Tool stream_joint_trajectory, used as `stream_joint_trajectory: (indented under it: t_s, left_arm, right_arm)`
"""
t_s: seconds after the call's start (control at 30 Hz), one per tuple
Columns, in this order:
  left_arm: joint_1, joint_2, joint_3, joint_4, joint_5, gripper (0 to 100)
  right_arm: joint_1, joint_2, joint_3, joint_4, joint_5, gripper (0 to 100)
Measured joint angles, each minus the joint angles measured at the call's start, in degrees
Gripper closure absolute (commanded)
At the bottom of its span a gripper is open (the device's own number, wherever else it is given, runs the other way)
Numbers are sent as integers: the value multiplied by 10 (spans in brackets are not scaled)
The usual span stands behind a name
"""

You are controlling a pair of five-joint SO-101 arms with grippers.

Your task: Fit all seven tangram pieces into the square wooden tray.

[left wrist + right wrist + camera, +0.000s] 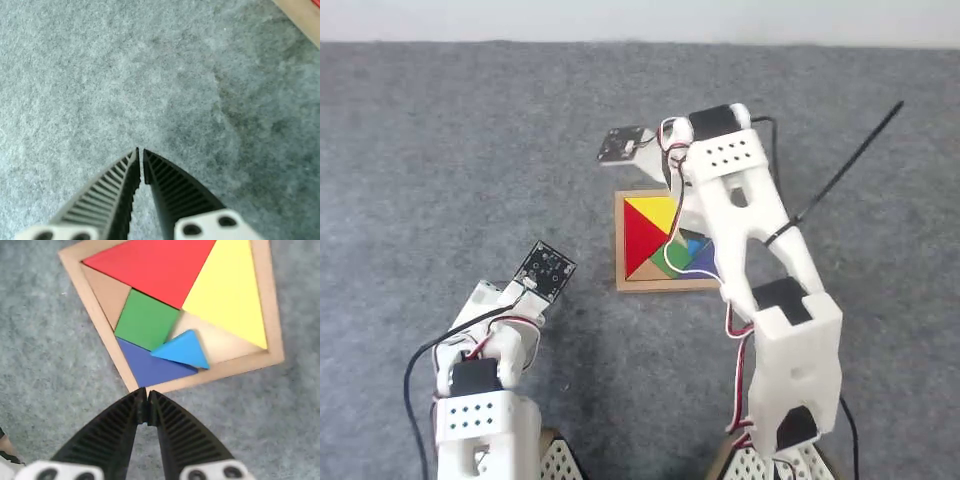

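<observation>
The right gripper is clenched on nothing, its tips just outside one corner of the tray. Inside the tray, the red triangle, yellow triangle, green square and dark blue piece lie flat. The light blue triangle sits askew, lapping the dark blue piece and a gap of bare wood. Whether the brown patch beside the green square is a piece, I cannot tell. The step in hand looks like seating that triangle, which calls for turning and nudging it into the gap. Well apart from the tray, the left gripper is clenched empty above the mat.
</observation>
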Motion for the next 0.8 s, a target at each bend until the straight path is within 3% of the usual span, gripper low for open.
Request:
stream_joint_trajectory:
  t_s: [0.37, 0.8]
  left_arm:
    - [0, 0, 0, 0, 0, 988]
    - [0, 0, 0, 0, 0, 988]
  right_arm:
    - [51, 105, 0, -62, -23, 992]
    - [50, 142, 0, -135, -23, 992]
